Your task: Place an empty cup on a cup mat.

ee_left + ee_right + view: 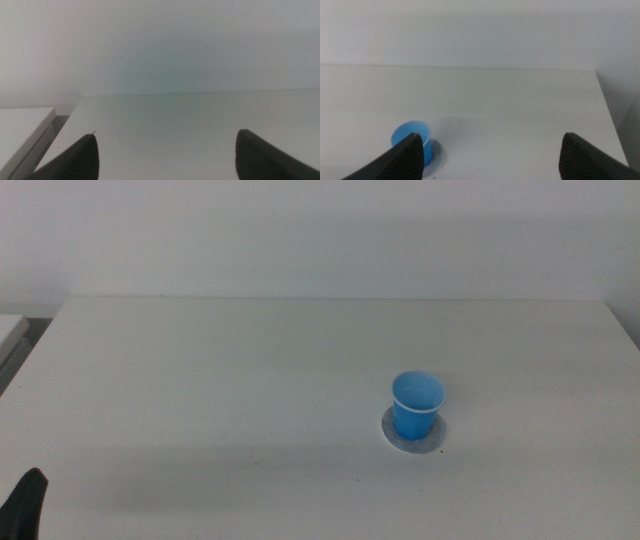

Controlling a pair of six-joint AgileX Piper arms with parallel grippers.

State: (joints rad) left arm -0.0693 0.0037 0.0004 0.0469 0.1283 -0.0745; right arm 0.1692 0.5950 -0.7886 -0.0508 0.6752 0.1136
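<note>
Cup [417, 404] stands upright on the mat [413, 442], right of centre on the desk [250, 400]. Only the right wrist view shows the right gripper [492, 155], wide open, empty. Left gripper [165, 157], likewise open, faces bare desk.

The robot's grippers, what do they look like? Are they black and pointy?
Yes, nearly black. Each gripper has two dark jaws shaped like wedges that narrow to a rounded tip. The left gripper has fine ridges across its jaws, and so does the right gripper. In the middle view only one dark jaw tip of the left gripper shows. No cables, markings or the arms themselves can be seen.
</note>
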